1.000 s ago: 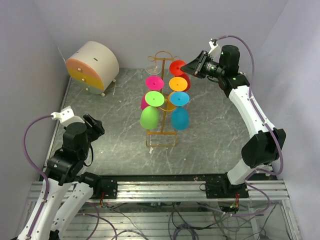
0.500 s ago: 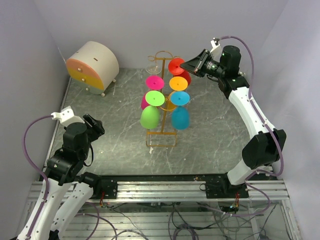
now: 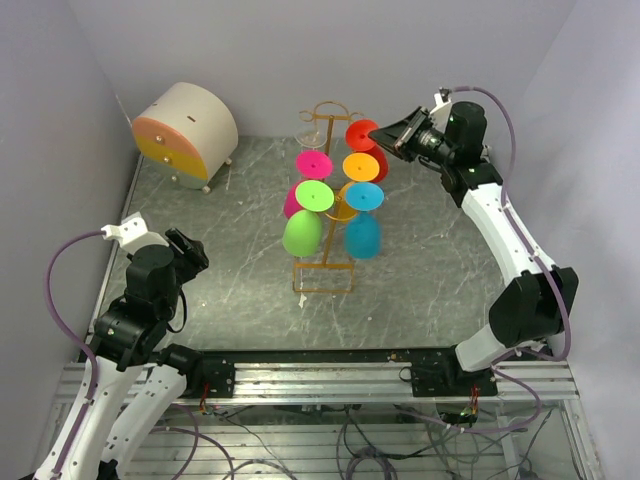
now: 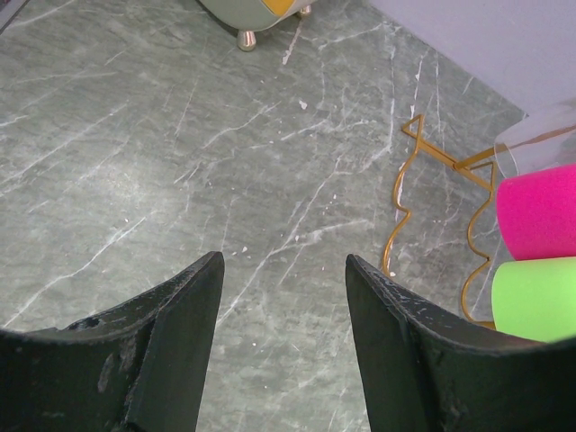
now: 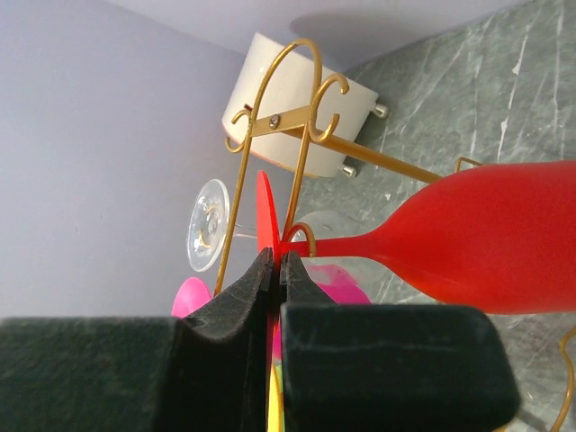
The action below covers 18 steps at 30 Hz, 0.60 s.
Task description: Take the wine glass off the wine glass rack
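The right claw (image 5: 274,263) is clenched on the foot of the red wine glass (image 5: 468,238), which is hung from the wine glass rack (image 5: 378,157) just above it. The left claw (image 4: 283,270) is seen released.

Glossy gold-toned metal wire for the wine glass rack (image 5: 378,157); smooth satin red on the wine glass (image 5: 486,247), possibly plastic; transparent, shiny clear glass (image 5: 209,225); grey marble-veined, low-sheen table (image 4: 180,162); scuffed matt black on left gripper (image 4: 283,265) fingers (image 4: 162,351).
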Tool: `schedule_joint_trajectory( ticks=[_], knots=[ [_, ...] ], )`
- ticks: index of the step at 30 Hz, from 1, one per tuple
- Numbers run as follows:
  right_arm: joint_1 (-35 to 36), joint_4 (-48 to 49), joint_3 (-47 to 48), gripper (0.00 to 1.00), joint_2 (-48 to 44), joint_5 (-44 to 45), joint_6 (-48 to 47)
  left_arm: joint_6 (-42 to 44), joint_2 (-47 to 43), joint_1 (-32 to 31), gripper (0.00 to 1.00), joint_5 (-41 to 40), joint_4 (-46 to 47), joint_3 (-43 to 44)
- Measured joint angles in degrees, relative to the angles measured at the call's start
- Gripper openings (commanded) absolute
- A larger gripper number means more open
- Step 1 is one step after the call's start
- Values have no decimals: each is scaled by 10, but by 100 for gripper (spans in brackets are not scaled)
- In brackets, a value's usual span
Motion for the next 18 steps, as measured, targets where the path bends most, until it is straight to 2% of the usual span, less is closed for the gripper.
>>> schedule_joint_trajectory(
  ticks=[9, 18],
  knots=[
    [-12, 19, -52, 0, -43, 30, 23, -3, 0, -3, 67, -2, 0, 0],
    [-30, 87, -82, 0, -52, 29, 63, -4, 1, -4, 67, -3, -1, 0]
  ],
)
